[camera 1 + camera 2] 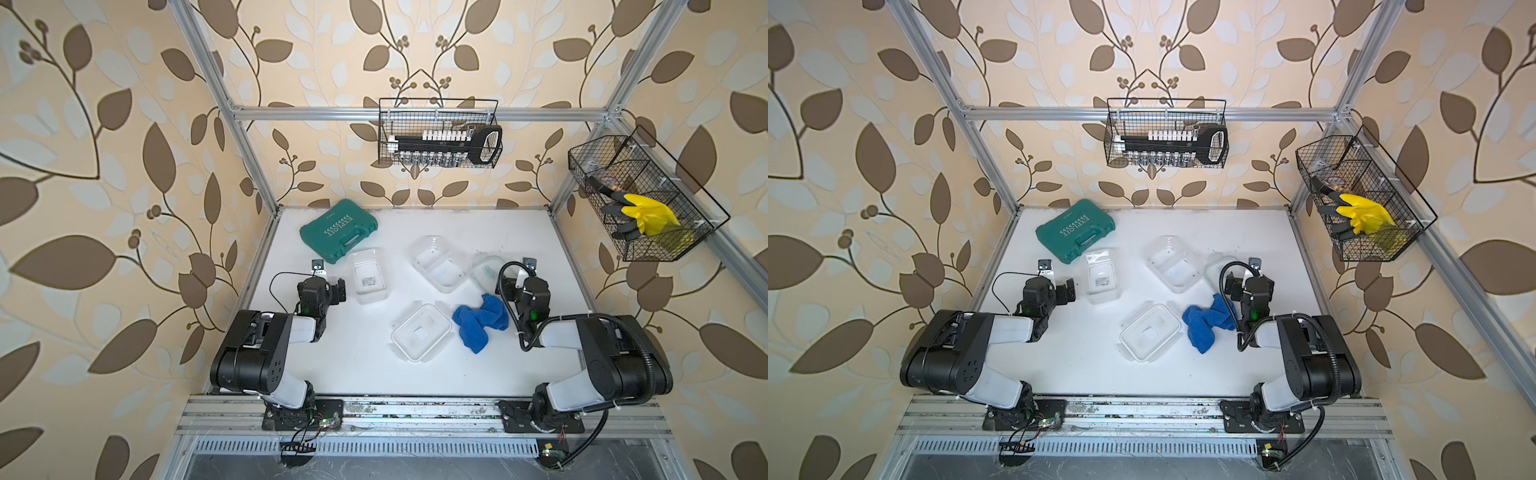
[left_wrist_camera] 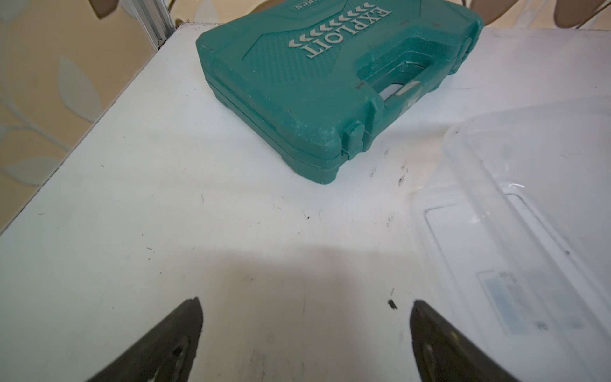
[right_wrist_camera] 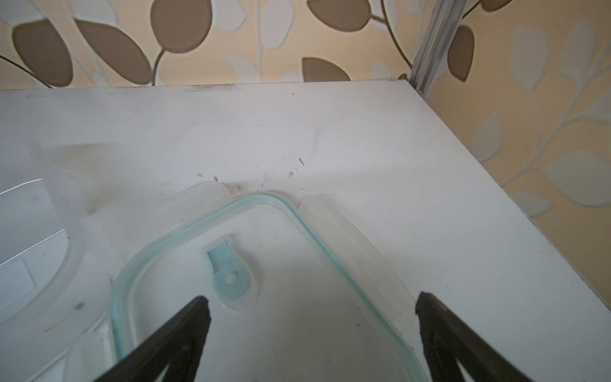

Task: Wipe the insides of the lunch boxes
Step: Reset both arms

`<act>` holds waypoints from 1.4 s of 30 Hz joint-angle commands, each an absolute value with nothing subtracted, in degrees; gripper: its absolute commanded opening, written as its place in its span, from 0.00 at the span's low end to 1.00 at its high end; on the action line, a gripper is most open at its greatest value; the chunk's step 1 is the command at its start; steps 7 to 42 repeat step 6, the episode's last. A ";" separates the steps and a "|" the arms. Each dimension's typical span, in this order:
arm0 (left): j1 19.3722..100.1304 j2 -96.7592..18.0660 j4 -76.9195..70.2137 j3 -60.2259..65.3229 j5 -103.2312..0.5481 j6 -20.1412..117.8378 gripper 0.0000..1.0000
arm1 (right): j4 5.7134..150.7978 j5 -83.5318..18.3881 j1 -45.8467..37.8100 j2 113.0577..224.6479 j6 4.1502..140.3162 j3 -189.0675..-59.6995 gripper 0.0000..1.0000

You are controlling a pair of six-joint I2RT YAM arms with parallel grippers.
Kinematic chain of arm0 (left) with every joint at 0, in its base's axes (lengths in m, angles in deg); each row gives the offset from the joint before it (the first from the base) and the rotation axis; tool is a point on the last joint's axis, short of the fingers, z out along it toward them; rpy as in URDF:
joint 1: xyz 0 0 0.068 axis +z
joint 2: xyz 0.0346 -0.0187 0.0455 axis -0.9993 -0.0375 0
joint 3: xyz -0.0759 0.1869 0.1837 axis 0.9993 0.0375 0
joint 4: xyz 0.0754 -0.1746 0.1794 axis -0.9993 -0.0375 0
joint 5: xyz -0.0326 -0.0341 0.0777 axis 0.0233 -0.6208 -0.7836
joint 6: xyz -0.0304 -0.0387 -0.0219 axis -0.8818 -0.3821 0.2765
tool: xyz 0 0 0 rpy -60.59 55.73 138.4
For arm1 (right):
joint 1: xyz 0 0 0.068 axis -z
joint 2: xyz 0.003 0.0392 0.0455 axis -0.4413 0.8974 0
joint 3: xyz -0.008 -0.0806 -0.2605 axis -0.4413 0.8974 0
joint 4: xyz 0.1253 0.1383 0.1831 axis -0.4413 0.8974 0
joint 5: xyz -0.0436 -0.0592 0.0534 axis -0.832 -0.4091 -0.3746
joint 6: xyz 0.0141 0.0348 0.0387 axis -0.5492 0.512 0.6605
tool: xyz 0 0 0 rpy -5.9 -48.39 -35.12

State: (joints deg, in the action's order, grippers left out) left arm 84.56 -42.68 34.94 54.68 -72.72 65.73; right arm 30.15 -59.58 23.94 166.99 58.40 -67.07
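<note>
Plainly, clear plastic on the white tabletop (image 1: pixel 365 374) is hard to read: the walls of both lunch boxes all but vanish, and their rims show only as faint outlines. The deep lunch box (image 1: pixel 370 276) stands left of the tabletop's middle, just beside the green tool case (image 1: pixel 338 230), which lies toward the far left corner; whether the two touch I cannot tell. In the left wrist view this box is cut off at the frame edge, and only a rounded corner and a label on its floor show. The divided lunch box (image 1: pixel 438 264) sits near the middle, toward the far edge, with a few dark specks in its compartments. A lid with a pale blue seal (image 3: pixel 264 264) lies toward the right edge. It is mostly hidden under the right arm in both top views and cut off in the right wrist view. A second lid (image 1: pixel 420 332) lies nearer the front edge, with a crumpled blue cloth (image 1: pixel 480 320) just beside it.

Both arms are folded, elbows back toward the front edge and wrists bent downward. The left gripper (image 2: pixel 305 304) hangs over bare tabletop beside the deep lunch box, jaws spread wide and holding nothing. The right gripper (image 3: pixel 312 301) hangs over the sealed lid, jaws likewise wide and empty. Only the fingertips show in the wrist views.
</note>
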 commanded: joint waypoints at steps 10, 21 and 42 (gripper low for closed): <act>85.19 -42.23 35.80 53.32 -71.92 65.34 0.99 | 30.34 -60.72 23.02 166.86 57.57 -68.11 0.98; 85.19 -42.23 35.80 53.32 -71.92 65.34 0.99 | 30.34 -60.72 23.02 166.86 57.57 -68.11 0.98; 85.19 -42.23 35.80 53.32 -71.92 65.34 0.99 | 30.34 -60.72 23.02 166.86 57.57 -68.11 0.98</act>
